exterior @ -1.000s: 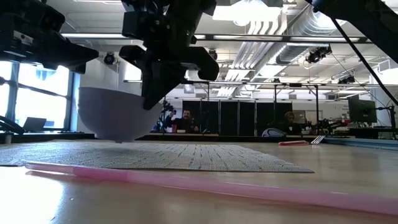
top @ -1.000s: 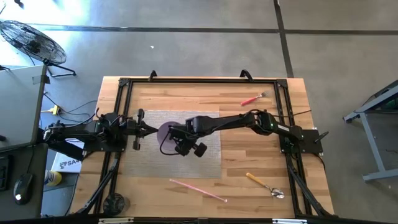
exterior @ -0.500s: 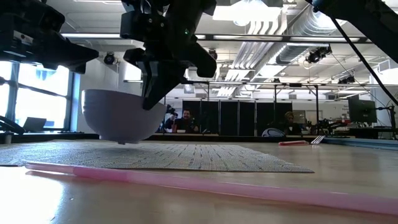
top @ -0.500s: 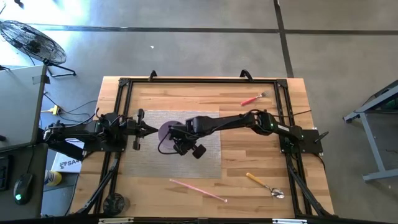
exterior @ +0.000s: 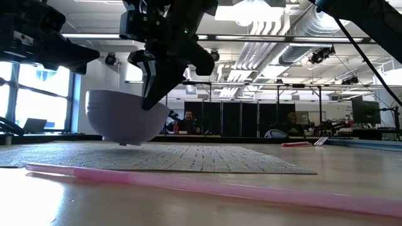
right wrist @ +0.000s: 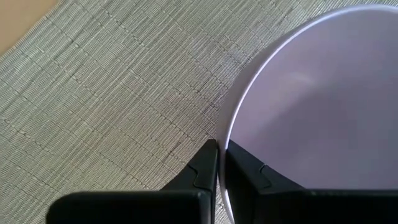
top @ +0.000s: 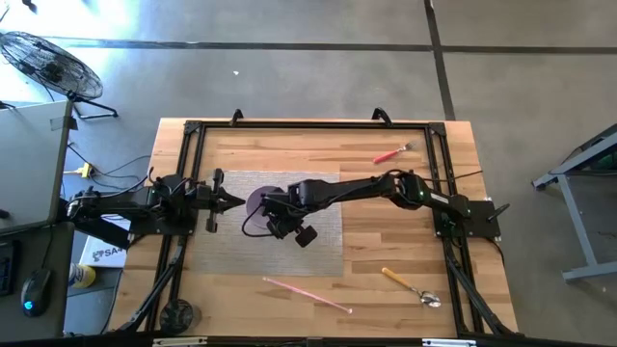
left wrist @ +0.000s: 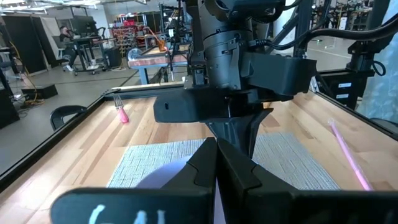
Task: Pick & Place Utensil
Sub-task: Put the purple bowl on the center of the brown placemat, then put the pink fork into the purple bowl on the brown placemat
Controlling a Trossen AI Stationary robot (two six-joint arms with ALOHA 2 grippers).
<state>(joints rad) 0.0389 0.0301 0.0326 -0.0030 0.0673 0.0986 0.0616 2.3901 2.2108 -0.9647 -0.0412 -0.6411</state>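
A lavender bowl stands on the grey woven mat at the table's middle; in the low view the bowl has its base at the mat. My right gripper is shut on the bowl's rim. My left gripper is shut and empty, held above the mat just left of the bowl. A pink fork, a yellow-handled spoon and a pink straw lie on the wood. My right gripper pinches the bowl's rim on its right side, one finger inside the bowl and one outside. The fingers come from above, pointing down. The bowl sits upright with its base at the mat; whether it touches, I cannot tell.
The fork lies at the far right, the spoon at the near right, the straw near the front edge. A black frame runs around the table. Bare wood lies right of the mat. People sit in the room beyond the table.
My right gripper has turned a little, still shut on the rim. The bowl has turned with it and now sits more level.
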